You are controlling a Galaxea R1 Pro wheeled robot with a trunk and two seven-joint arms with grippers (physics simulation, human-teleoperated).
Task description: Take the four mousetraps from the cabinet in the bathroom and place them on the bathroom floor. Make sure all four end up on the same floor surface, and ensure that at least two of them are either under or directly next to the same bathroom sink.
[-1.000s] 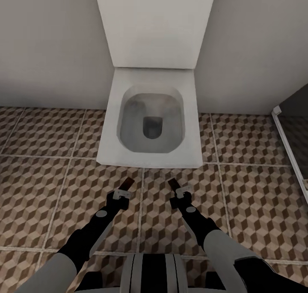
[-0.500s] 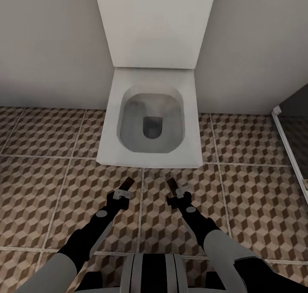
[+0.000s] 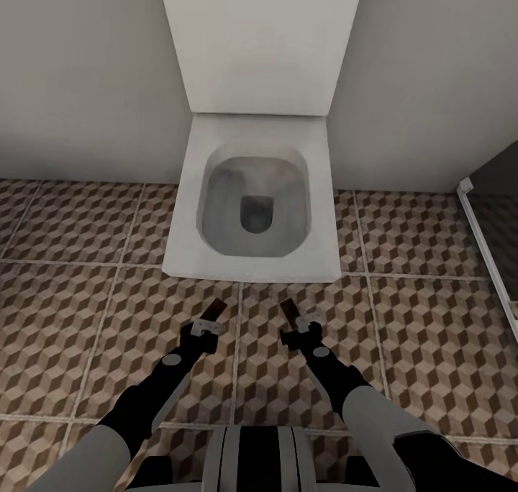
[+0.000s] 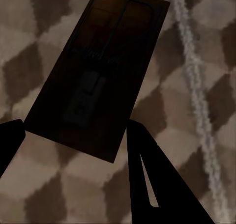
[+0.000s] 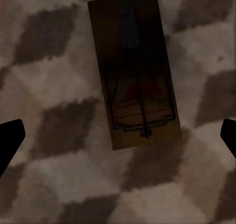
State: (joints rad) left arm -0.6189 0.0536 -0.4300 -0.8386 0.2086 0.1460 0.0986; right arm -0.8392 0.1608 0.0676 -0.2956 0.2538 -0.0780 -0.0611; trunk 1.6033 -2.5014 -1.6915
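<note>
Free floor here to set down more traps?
Bare bathroom floor left of the toilet, out from the wall; more right of it, up to the white frame. Crowded: the strip before the toilet, with the left mousetrap by the left fingers and the right mousetrap by the right fingers.

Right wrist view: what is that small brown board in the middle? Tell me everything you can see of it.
It is a mousetrap: a flat rectangular board, brown like wood, carrying a dark wire loop, a thin bar along its length and a faint reddish patch. It appears to lie flat on the cube-patterned floor tiles. The right gripper hangs over it with its dark fingertips wide apart, clear of the board's edges.
</note>
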